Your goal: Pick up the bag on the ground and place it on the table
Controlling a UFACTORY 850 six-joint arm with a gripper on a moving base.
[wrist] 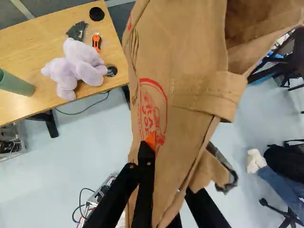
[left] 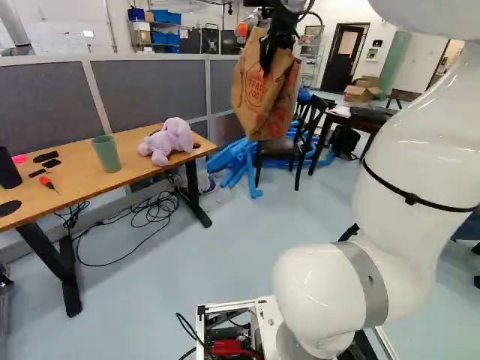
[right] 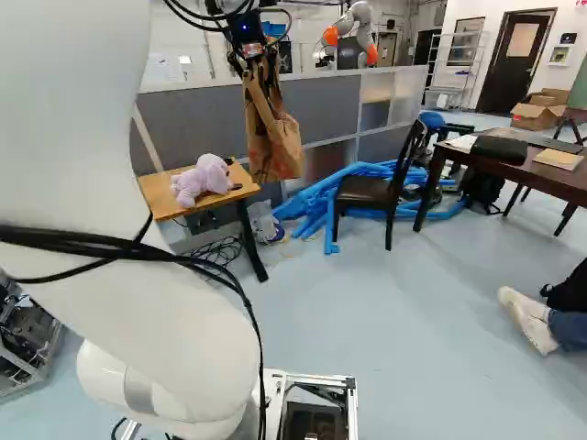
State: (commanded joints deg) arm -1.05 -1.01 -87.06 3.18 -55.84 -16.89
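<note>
Gripper (left: 273, 57) pinches the brown paper bag (left: 259, 97) between its two fingers. Bag hangs raised above the floor (left: 247, 232), right of the purple plush toy (left: 169, 140) on the wooden table (left: 79, 166) in both base views.

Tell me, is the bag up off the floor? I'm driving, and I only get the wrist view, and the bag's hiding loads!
Observer: Yes. In the left base view the bag hangs in the air, with its bottom well above the floor.

Operator: Yay! I can see a green cup and a fluffy purple toy on the table. Anything on it that I can't see?

Observer: A dark, round-sided container stands on it, at the left edge of the left base view.

Operator: Ooh, and is there another robot?

Observer: Yes, another robot, white and orange, shows behind the grey partition in the right base view.
</note>
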